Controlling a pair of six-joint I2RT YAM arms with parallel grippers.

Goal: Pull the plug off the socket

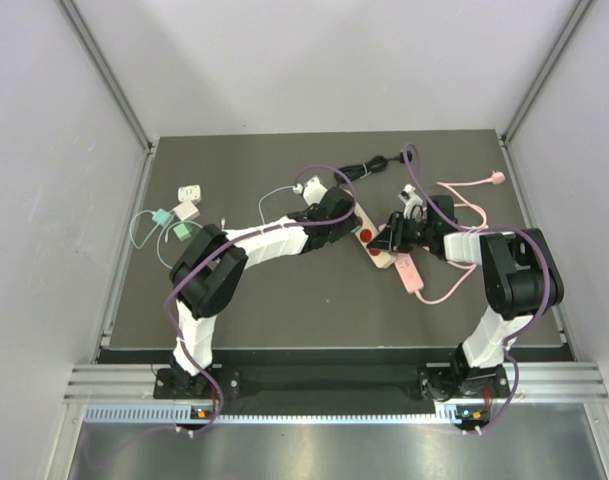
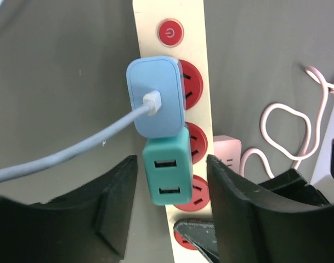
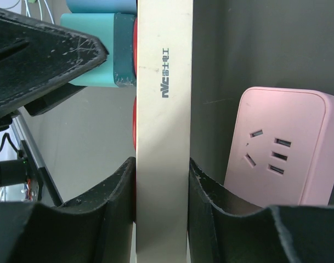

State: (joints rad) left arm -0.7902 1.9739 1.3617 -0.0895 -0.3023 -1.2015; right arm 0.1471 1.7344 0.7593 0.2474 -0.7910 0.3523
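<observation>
Our right gripper (image 3: 161, 167) clamps the strip (image 2: 197, 66), our left gripper (image 2: 172, 167) hangs open astride the teal plug (image 2: 167, 170) seated in the strip; next we should close and pull straight out.

Finding: a robotics lab test cell. Plain white panel walls (image 1: 284, 60) on aluminium posts (image 1: 109, 75) enclose a dark table (image 1: 314, 310). A left arm (image 1: 209, 275) and a right arm (image 1: 514, 280) are bolted to a metal rail (image 1: 114, 385). A power strip (image 1: 368, 238), loose chargers (image 1: 187, 210) and cables (image 1: 464, 215) serve as test items.
</observation>
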